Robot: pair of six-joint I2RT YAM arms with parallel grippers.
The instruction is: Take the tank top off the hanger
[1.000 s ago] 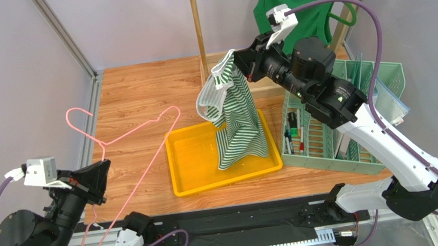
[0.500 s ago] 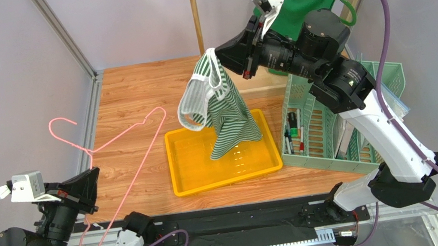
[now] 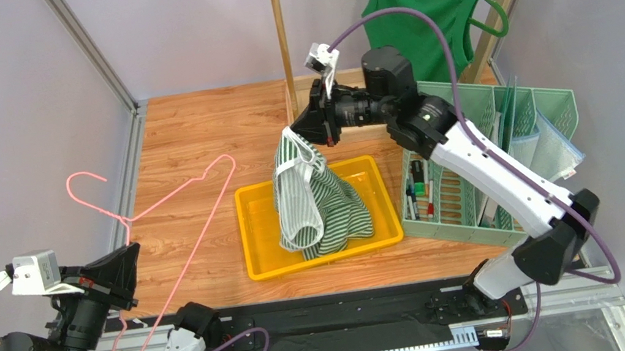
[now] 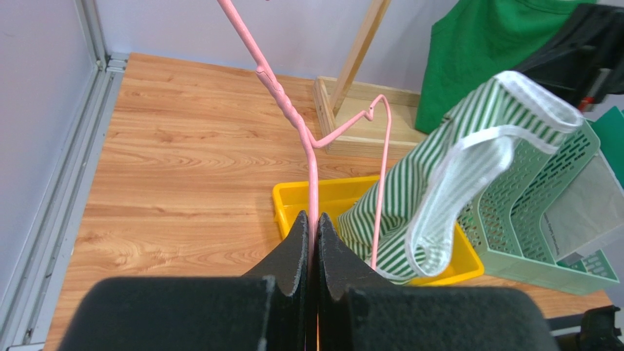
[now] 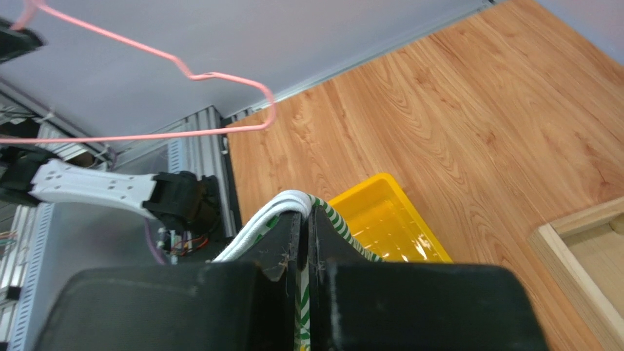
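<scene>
The light is bright, even and soft, and shadows on the desk (image 3: 191,147) are weak. The yellow tray (image 5: 359,189) has small glare. The left pincer (image 4: 313,238) and right pincer (image 5: 304,234) look slightly unsharp.

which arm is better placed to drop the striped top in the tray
Right. The right fingers are shut on the striped tank top, which hangs into the yellow tray; the left fingers are shut on the pink hanger.

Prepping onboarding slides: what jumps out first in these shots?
The green-striped tank top, pinched by the right gripper, dangles with its hem in the yellow tray at centre. At left, the left gripper holds a bare pink hanger aloft. A green top hangs at the back right.
</scene>
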